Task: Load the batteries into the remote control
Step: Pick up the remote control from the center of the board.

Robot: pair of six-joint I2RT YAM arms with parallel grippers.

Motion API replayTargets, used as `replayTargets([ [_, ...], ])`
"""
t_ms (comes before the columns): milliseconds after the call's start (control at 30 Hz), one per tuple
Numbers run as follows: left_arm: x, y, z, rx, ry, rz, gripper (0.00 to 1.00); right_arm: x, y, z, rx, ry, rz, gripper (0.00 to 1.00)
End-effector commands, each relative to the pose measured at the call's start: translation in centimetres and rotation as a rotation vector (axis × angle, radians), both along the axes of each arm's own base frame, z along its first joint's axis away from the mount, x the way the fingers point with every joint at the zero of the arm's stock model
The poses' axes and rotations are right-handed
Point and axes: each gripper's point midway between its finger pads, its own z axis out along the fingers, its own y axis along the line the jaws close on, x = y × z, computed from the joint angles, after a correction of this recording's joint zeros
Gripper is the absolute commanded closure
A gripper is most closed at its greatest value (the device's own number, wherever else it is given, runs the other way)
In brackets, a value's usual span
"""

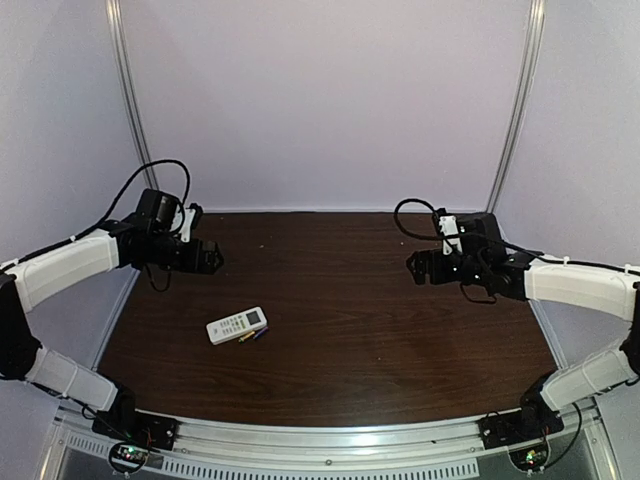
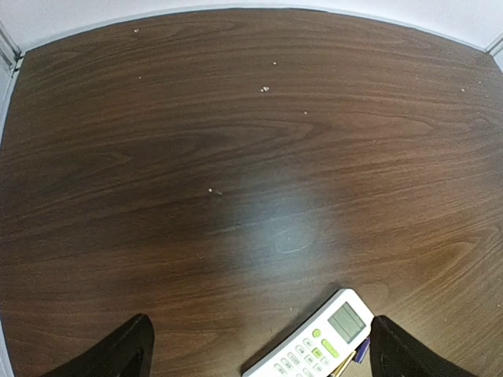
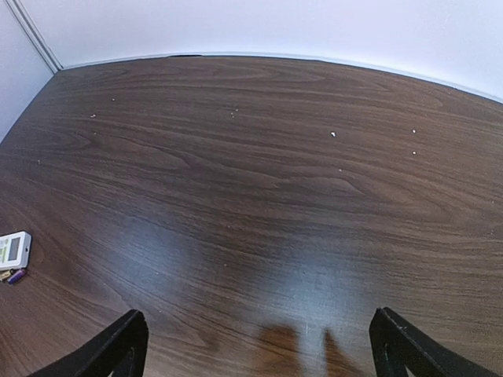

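Face-up remote (image 1: 237, 325) near the table's (image 1: 400, 330) left edge, screen end pointing right, lettering unreadable. Batteries (image 1: 251, 337) just beside it. Left gripper (image 1: 214, 259) and right gripper (image 1: 412, 266) spread wide.

We see a dark wood-grain tabletop (image 1: 400, 320), a white remote (image 1: 237, 325) lying face up toward its front left, display end to the right, two small batteries (image 1: 252, 337), one gold, one blue, just beside the remote's near edge, pale specks (image 2: 266, 89) scattered farther back

The work surface is a dark wood-grain table (image 1: 400, 320) with small pale specks (image 2: 266, 89) scattered across it. Plain pale walls (image 1: 320, 100) with metal corner posts (image 1: 127, 90) enclose it. A metal rail (image 1: 330, 440) runs along the near edge.
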Motion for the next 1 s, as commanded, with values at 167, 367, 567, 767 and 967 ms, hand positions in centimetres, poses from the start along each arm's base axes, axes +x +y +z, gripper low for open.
replayTargets([
  [167, -2.6, -0.7, 1.0, 0.092, 0.015, -0.214, 0.03, -0.6, 3.4, 0.4, 0.088, 0.018, 0.158, 0.00],
  [367, -4.6, -0.8, -0.7, 0.130, 0.074, -0.327, 0.03, -1.7, 4.5, 0.0, 0.130, 0.040, 0.234, 0.00],
  [567, -6.5, -1.4, -3.3, 0.191, 0.133, -0.461, 0.03, -2.0, 5.3, 0.3, 0.173, 0.025, 0.274, 0.00],
  [767, -8.2, -3.1, -5.1, 0.204, 0.165, -0.602, 0.03, -1.9, 5.9, -0.1, 0.189, 0.030, 0.306, 0.00],
  [967, -7.5, -3.0, -7.0, 0.289, 0.225, -0.646, 0.08, -1.8, 6.0, 0.1, 0.200, 0.026, 0.313, 0.00],
])
